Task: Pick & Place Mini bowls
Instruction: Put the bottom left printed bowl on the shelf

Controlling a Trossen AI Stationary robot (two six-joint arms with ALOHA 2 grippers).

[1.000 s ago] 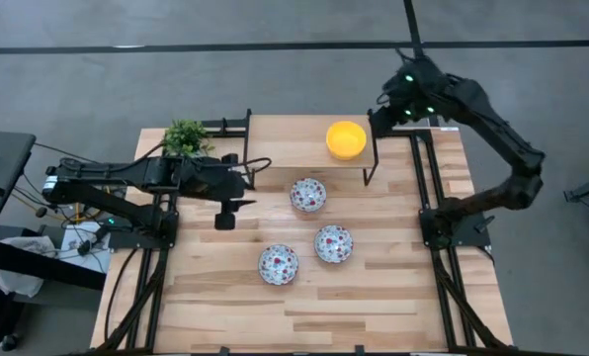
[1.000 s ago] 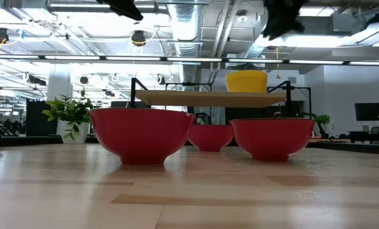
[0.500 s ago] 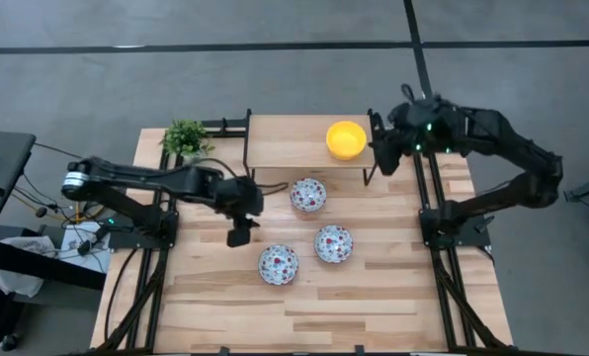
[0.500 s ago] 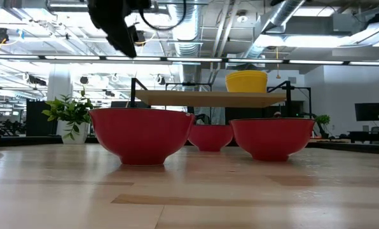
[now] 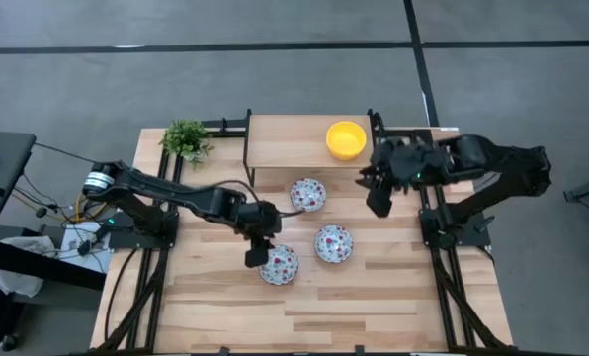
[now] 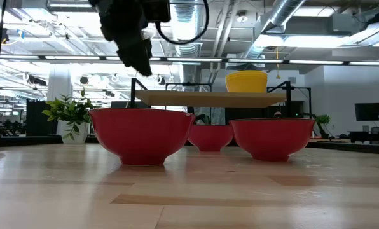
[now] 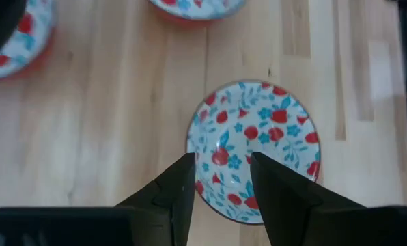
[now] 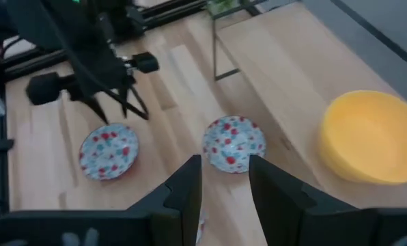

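I count four mini bowls: three floral bowls (image 5: 308,194) (image 5: 333,243) (image 5: 278,264) on the bench (image 5: 374,297) and one yellow bowl (image 5: 346,139) up on the raised shelf (image 5: 285,143). My left gripper (image 5: 256,255) hangs spread over the nearest floral bowl's rim. My right gripper (image 5: 377,203), spread too, hovers beside the shelf.

Three floral mini bowls (image 5: 314,227) sit upright on the table; a yellow bowl (image 5: 346,139) apparently on the shelf.
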